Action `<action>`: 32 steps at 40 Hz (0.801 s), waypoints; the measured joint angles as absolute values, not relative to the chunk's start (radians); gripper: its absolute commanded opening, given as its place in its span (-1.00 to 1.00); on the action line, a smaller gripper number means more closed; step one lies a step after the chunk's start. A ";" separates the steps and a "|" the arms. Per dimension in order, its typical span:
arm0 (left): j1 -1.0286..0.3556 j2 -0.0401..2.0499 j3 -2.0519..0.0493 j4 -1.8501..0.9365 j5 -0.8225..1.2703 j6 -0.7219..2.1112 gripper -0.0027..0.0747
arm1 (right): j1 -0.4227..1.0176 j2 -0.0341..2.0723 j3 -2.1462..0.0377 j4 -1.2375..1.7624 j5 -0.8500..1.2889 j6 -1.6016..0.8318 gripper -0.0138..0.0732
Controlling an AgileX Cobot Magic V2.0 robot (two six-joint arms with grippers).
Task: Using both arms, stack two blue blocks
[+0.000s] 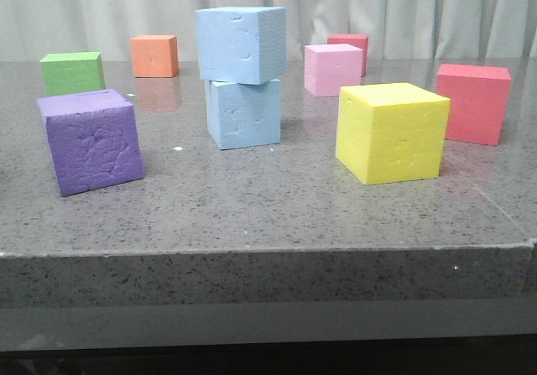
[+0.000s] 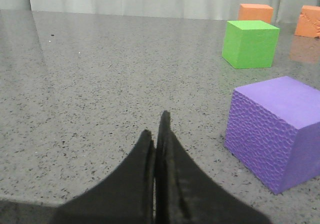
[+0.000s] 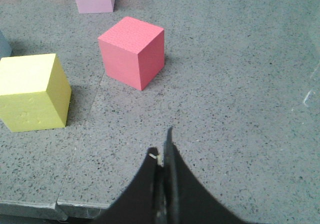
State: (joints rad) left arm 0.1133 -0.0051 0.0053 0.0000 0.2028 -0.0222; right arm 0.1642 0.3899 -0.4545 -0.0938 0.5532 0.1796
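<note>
In the front view, one pale blue block (image 1: 242, 44) sits on top of the other blue block (image 1: 244, 112) near the table's middle, turned a little and overhanging slightly. Neither gripper shows in the front view. My left gripper (image 2: 156, 126) is shut and empty, low over the bare table, with the purple cube (image 2: 277, 131) beside it. My right gripper (image 3: 163, 146) is shut and empty near the table's front edge, apart from the coral-red cube (image 3: 132, 51) and the yellow cube (image 3: 32, 91). A sliver of a blue block (image 3: 3, 44) shows at the right wrist view's edge.
Around the stack stand a purple cube (image 1: 89, 140), green cube (image 1: 72, 73), orange cube (image 1: 154, 55), pink cube (image 1: 332, 69), small red cube (image 1: 350, 46), yellow cube (image 1: 391, 131) and coral-red cube (image 1: 473, 102). The table's front edge (image 1: 268, 253) runs across the foreground.
</note>
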 measured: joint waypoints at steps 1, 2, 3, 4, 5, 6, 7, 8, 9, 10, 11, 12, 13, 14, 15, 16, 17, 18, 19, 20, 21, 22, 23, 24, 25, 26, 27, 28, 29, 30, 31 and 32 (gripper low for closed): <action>0.113 -0.005 0.005 0.000 0.203 -0.022 -0.98 | 0.164 0.390 -0.455 -0.094 0.553 0.180 -0.84; 0.113 -0.005 0.005 0.000 0.203 -0.022 -0.98 | 0.164 0.390 -0.455 -0.094 0.553 0.180 -0.84; 0.113 -0.005 0.005 0.000 0.203 -0.022 -0.98 | 0.164 0.390 -0.455 -0.094 0.553 0.180 -0.84; 0.113 -0.005 0.005 0.000 0.203 -0.022 -0.98 | 0.164 0.390 -0.455 -0.094 0.553 0.180 -0.84; 0.113 -0.005 0.005 0.000 0.203 -0.022 -0.98 | 0.164 0.390 -0.455 -0.094 0.553 0.180 -0.84; 0.113 -0.005 0.005 0.000 0.203 -0.022 -0.98 | 0.164 0.390 -0.455 -0.094 0.553 0.180 -0.84; 0.113 -0.005 0.005 0.000 0.203 -0.022 -0.98 | 0.164 0.390 -0.455 -0.094 0.553 0.180 -0.84; 0.113 -0.005 0.005 0.000 0.203 -0.022 -0.98 | 0.164 0.390 -0.455 -0.094 0.553 0.180 -0.84; 0.113 -0.005 0.005 0.000 0.203 -0.022 -0.98 | 0.164 0.390 -0.455 -0.094 0.553 0.180 -0.84; 0.113 -0.005 0.005 0.000 0.203 -0.022 -0.98 | 0.164 0.390 -0.455 -0.094 0.553 0.180 -0.84; 0.113 -0.005 0.005 0.000 0.203 -0.022 -0.98 | 0.164 0.390 -0.455 -0.094 0.553 0.180 -0.84; 0.113 -0.005 0.005 0.000 0.203 -0.022 -0.98 | 0.164 0.390 -0.455 -0.094 0.553 0.180 -0.84; 0.113 -0.005 0.005 0.000 0.203 -0.022 -0.98 | 0.164 0.390 -0.455 -0.094 0.553 0.180 -0.84; 0.113 -0.005 0.005 0.000 0.203 -0.022 -0.98 | 0.164 0.390 -0.455 -0.094 0.553 0.180 -0.84; 0.113 -0.005 0.005 0.000 0.203 -0.022 -0.98 | 0.164 0.390 -0.452 -0.096 0.551 0.180 -0.84; 0.113 -0.005 0.005 0.000 0.203 -0.022 -0.98 | 0.164 0.388 -0.447 -0.103 0.547 0.180 -0.84; 0.113 -0.005 0.005 0.000 0.203 -0.022 -0.98 | 0.162 0.383 -0.440 -0.108 0.538 0.180 -0.84; 0.113 -0.005 0.005 0.000 0.203 -0.022 -0.98 | 0.158 0.378 -0.431 -0.114 0.522 0.174 -0.84; 0.113 -0.005 0.005 0.000 0.203 -0.022 -0.98 | 0.153 0.369 -0.422 -0.115 0.498 0.168 -0.84; 0.113 -0.005 0.005 0.000 0.203 -0.022 -0.98 | 0.145 0.362 -0.407 -0.115 0.476 0.158 -0.84; 0.113 -0.005 0.005 0.000 0.203 -0.022 -0.98 | 0.136 0.351 -0.390 -0.115 0.444 0.142 -0.84; 0.113 -0.005 0.005 0.000 0.203 -0.022 -0.98 | 0.123 0.335 -0.366 -0.108 0.402 0.123 -0.84; 0.113 -0.005 0.005 0.000 0.203 -0.022 -0.98 | 0.115 0.324 -0.350 -0.098 0.377 0.101 -0.84; 0.113 -0.005 0.005 0.000 0.203 -0.022 -0.98 | 0.106 0.307 -0.328 -0.090 0.343 0.083 -0.84; 0.113 -0.005 0.005 0.000 0.203 -0.022 -0.98 | 0.099 0.293 -0.311 -0.078 0.320 0.058 -0.84; 0.113 -0.005 0.005 0.000 0.203 -0.022 -0.98 | 0.091 0.273 -0.287 -0.066 0.293 0.035 -0.84; 0.113 -0.005 0.005 0.000 0.203 -0.022 -0.98 | 0.086 0.252 -0.269 -0.058 0.270 0.019 -0.84; 0.113 -0.005 0.005 0.000 0.203 -0.022 -0.98 | 0.082 0.235 -0.245 -0.045 0.256 0.000 -0.84; 0.113 -0.005 0.005 0.000 0.203 -0.022 -0.98 | 0.078 0.212 -0.221 -0.035 0.241 -0.007 -0.84; 0.113 -0.005 0.005 0.000 0.203 -0.022 -0.98 | 0.076 0.194 -0.203 -0.024 0.234 -0.017 -0.84; 0.113 -0.005 0.005 0.000 0.203 -0.022 -0.98 | 0.073 0.169 -0.180 -0.014 0.229 -0.022 -0.84; 0.113 -0.005 0.005 0.000 0.203 -0.022 -0.98 | 0.072 0.150 -0.164 0.000 0.226 -0.027 -0.84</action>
State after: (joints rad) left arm 0.1133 -0.0051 0.0053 0.0000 0.2028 -0.0222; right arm 0.0723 0.1505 -0.1635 0.0000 0.2259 -0.0268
